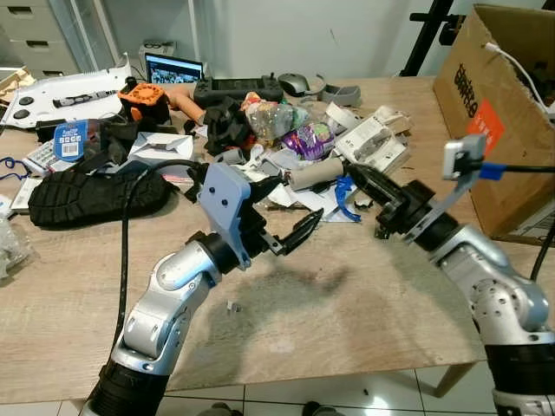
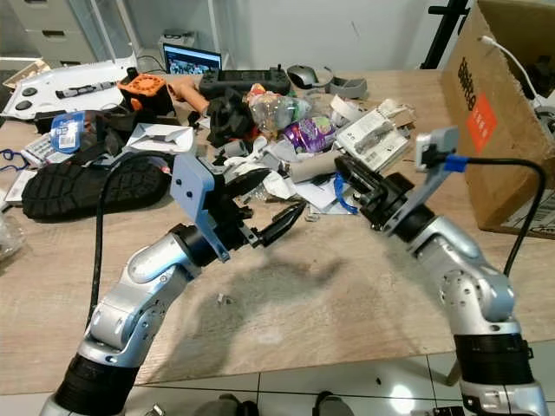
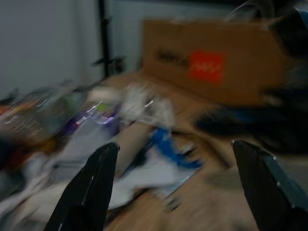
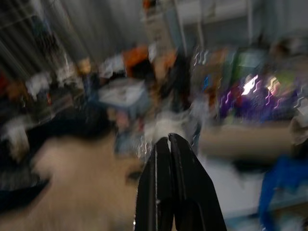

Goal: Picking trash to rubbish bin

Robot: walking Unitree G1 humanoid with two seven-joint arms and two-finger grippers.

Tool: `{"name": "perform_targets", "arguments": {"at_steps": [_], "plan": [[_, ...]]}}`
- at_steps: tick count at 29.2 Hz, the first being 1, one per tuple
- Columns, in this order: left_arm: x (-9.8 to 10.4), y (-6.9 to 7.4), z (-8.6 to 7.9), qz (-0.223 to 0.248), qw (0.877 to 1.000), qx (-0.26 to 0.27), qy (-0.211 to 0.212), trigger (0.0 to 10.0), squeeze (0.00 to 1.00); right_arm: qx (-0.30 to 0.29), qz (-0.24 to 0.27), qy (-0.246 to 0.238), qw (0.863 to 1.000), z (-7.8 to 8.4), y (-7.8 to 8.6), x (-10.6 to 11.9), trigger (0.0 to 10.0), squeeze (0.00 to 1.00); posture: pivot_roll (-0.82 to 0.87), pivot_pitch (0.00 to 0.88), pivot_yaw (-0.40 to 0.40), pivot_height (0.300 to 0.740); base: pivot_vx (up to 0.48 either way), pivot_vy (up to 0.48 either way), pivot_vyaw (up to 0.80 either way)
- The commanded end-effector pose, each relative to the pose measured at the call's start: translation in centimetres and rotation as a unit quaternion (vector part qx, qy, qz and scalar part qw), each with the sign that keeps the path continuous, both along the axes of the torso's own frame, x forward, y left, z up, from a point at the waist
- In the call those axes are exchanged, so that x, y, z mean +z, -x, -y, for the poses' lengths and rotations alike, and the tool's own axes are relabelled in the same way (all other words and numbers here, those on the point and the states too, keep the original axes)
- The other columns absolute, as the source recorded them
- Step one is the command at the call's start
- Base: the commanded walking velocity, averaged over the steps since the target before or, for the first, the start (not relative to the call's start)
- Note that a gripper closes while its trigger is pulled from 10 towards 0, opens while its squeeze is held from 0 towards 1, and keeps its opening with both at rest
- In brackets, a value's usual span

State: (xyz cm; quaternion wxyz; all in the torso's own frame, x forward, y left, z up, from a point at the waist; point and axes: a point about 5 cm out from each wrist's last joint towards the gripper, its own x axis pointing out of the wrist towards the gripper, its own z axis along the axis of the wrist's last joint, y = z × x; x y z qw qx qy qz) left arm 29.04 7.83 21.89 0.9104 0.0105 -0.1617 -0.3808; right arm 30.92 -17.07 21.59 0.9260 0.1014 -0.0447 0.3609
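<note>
left gripper [image 1: 282, 217] apart over bench [image 1: 364, 303] | right gripper [image 2: 342, 165] together by tube [image 1: 314, 172] | tube looks light, crushable; grip mid-length

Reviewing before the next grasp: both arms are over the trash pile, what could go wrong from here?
1. The left gripper is open, the right gripper is shut, and both converge near the cardboard tube; they could collide.
2. Both wrist views are blurred, so aiming may be off.
3. The pile is dense; a grab could drag the neighbouring blue scrap.
</note>
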Motion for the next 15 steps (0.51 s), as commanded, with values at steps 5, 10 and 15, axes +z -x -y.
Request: {"name": "perform_targets", "arguments": {"at_steps": [5,10,15], "plan": [[-1.2,-1.9,-2.7,-0.022,0.988,0.150,-0.014,10.0,0.00,-0.051,0.003,0.092,0.994,-1.4,-0.1,-3.1,10.0,0.00,0.00,0.187,-0.039,0.740,0.000,0.000,0.00],[-1.6,-2.1,-3.0,-0.029,0.983,0.182,-0.008,10.0,0.00,-0.110,0.005,0.090,0.990,-1.8,-0.6,-3.9,10.0,1.00,0.00,0.192,-0.058,0.740,0.000,0.000,0.00],[-1.9,-1.7,-3.1,-0.034,0.978,0.204,-0.003,10.0,0.00,-0.177,0.045,0.096,0.979,-1.5,-0.8,-3.9,10.0,1.00,0.01,0.180,-0.055,0.740,0.000,0.000,0.00]]}}
